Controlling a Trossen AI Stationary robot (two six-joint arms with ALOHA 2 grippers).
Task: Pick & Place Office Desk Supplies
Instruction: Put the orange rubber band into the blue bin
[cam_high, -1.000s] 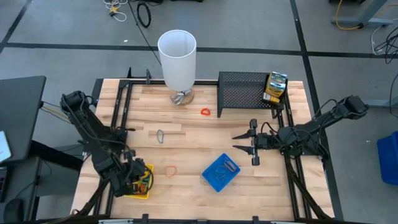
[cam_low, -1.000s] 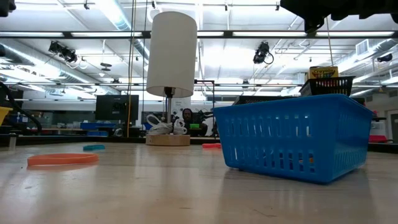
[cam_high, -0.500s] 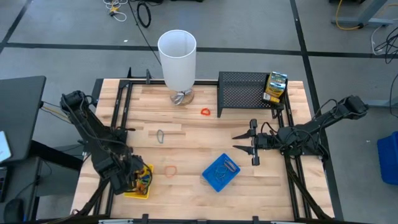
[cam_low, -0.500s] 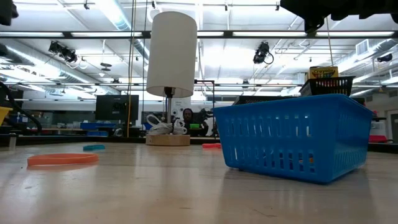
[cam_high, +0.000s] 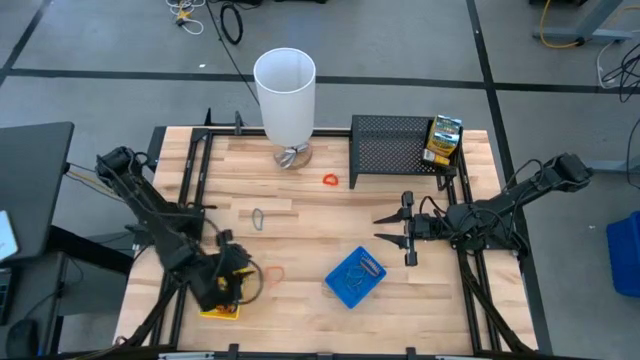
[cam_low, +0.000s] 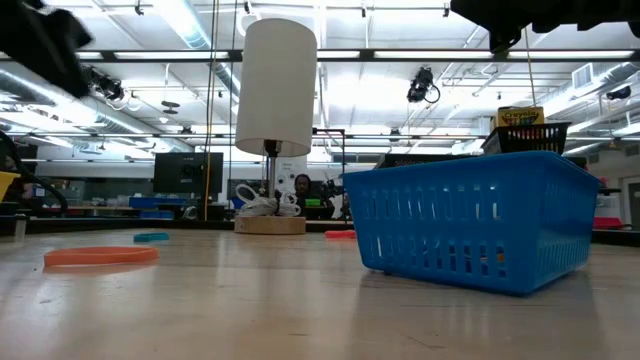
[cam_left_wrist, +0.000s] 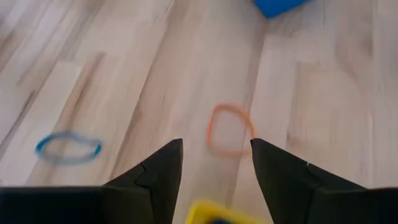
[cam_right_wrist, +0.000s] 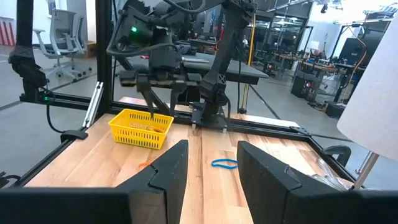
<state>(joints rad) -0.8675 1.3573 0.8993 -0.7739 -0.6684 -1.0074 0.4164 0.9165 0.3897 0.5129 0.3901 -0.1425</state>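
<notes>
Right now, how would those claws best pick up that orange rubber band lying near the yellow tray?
The orange rubber band lies flat on the table, so probably straight down from above, the left gripper with open jaws straddling one strand, then closing on it. A sideways approach offers nothing to grip.

A blue slotted tray (cam_low: 476, 222) is seen on the worktop (cam_low: 250, 310), close to the camera. An orange rubber-band loop (cam_low: 100, 256) lies flat well apart from it, with a blue loop (cam_low: 151, 237) farther back. A tall white cylinder (cam_low: 276, 88) is set on a round base behind them.
</notes>
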